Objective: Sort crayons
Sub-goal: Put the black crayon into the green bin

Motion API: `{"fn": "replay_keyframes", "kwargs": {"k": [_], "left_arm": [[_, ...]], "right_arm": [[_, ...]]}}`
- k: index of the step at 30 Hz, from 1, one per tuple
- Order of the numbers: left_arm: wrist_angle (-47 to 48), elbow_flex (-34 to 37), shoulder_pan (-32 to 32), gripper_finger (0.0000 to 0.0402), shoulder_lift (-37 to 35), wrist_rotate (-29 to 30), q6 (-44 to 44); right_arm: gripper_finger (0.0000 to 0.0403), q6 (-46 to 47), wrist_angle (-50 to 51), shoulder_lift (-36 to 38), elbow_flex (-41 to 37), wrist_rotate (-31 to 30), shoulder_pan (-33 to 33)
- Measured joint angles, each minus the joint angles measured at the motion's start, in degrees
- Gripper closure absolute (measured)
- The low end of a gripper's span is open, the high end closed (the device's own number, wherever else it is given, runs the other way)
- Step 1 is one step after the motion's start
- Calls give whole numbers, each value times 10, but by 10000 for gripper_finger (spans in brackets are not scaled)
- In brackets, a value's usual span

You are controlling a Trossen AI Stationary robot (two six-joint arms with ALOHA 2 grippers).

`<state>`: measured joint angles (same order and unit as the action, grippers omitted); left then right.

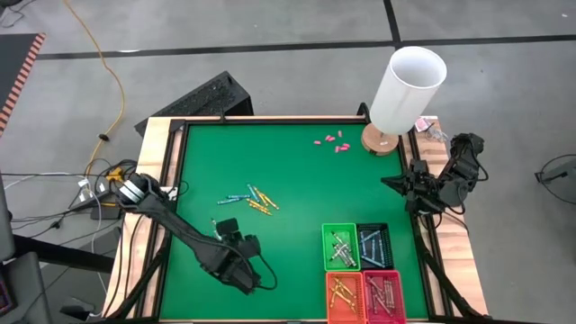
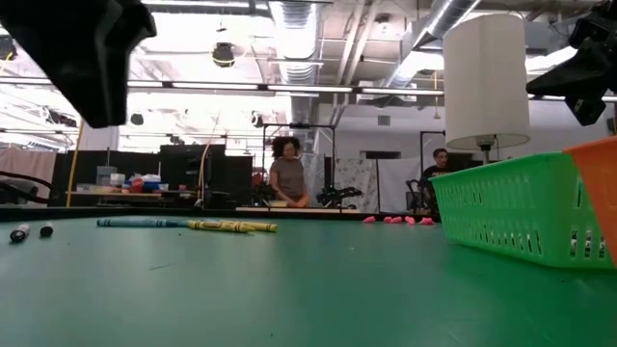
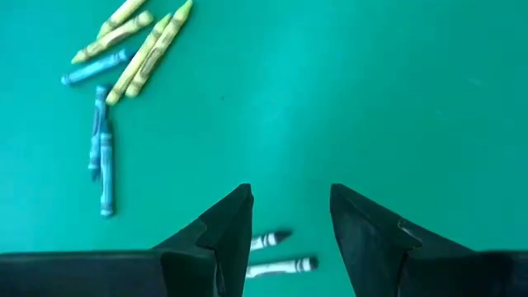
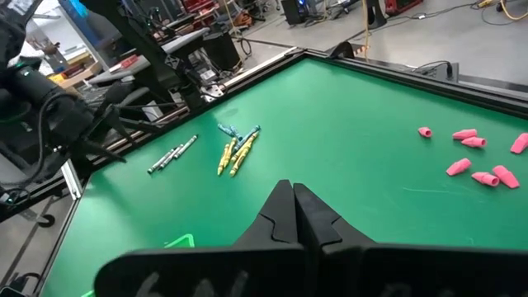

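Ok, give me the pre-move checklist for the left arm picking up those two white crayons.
1. Left gripper open: ok, fingers apart.
2. Left gripper empty: ok.
3. White crayons between the fingers: not ok, they lie partly behind one finger.
4. Blue and yellow crayons apart from the target: ok.
5. Right gripper shut and away from the crayons: ok.
6. Green bin reachable without obstruction: cannot tell.

Matt green table (image 1: 288, 171) (felt-like), perforated plastic baskets (image 1: 340, 247).
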<state>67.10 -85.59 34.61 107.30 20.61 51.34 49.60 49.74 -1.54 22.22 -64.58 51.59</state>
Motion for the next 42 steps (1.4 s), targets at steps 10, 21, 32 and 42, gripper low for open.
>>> {"fn": "replay_keyframes", "kwargs": {"k": [10,21,32,42], "left_arm": [[-85,210,-2,249,-162,7,16],[-274,411,-49,249,-221,-73,-52],[-276,435,-53,250,-220,-60,-54],[-282,435,-65,343,-219,-60,-82]], "right_arm": [[403,0,0,0,0,0,0],[403,0,0,0,0,0,0],[403,0,0,0,0,0,0],[403,0,0,0,0,0,0]]}}
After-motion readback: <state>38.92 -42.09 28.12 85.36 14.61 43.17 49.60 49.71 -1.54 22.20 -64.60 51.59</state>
